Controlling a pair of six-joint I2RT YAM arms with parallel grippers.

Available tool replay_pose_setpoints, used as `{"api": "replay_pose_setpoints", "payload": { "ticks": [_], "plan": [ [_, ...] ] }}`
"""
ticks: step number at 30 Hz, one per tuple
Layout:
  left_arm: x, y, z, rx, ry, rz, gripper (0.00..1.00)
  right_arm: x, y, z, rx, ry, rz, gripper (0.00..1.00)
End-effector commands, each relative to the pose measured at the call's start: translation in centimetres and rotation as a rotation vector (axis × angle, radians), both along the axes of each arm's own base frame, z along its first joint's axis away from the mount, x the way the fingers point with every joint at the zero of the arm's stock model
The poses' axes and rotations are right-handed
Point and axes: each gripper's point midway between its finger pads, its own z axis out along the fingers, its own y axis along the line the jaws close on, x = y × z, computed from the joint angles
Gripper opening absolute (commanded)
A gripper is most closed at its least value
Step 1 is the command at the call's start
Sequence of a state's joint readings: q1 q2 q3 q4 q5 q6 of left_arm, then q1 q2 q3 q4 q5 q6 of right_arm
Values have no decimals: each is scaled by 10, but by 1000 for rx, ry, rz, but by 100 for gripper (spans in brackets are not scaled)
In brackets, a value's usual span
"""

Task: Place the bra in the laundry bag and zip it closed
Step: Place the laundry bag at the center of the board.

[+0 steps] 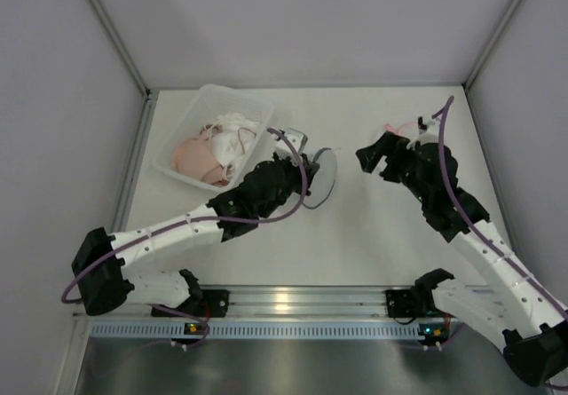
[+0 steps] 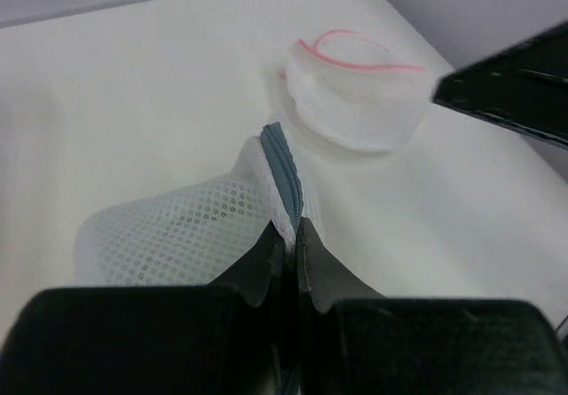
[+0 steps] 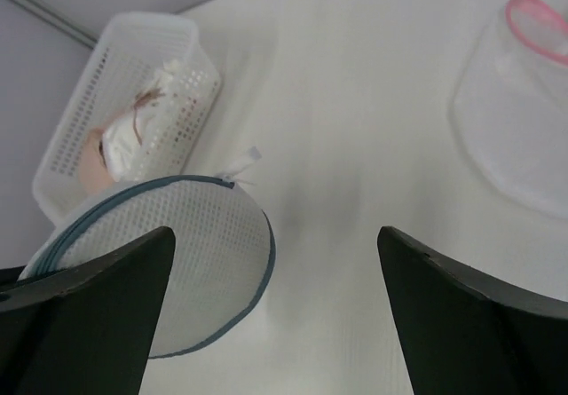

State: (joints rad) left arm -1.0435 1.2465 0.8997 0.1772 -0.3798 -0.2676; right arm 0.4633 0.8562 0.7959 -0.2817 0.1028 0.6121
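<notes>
A: Your left gripper [image 2: 295,235] is closest to its wrist camera. The two fingers are pressed together on the edge of the bag [image 2: 177,226], right at the grey-blue zip [image 2: 282,160]. So it is grasping the bag.

B: Where is the bag on the table?

A: Near the middle of the table [image 1: 373,235], just to the right of the basket [image 1: 213,102]. It is a round disc of white mesh, held tilted up on its edge (whether the zip is open or shut, I cannot tell).

B: And the right gripper?

A: Your right gripper [image 3: 275,240] is released. Its fingers stand wide apart and nothing is between them. It hangs to the right of the bag, apart from it, and faces toward it.

B: Where is the bra?

A: The bra [image 1: 197,157], peach in colour, lies in the basket at the far left, together with some white cloth [image 1: 232,133]. It is not in the bag.

B: Anything else on the table?

A: Yes, a white pink-rimmed piece [image 2: 355,93]. In the left wrist view it lies beyond the bag and does not touch it. In the top view it is near your right arm.
</notes>
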Motion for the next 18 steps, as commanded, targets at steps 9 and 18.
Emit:
{"api": "replay_pose_setpoints", "payload": {
  "ticks": [9,18],
  "plan": [
    [108,48,97,-507,99,110,0,27,21,0,278,-64,143,99],
    [148,58,82,-654,214,213,0,80,59,6,445,-85,140,99]
  ]
}}
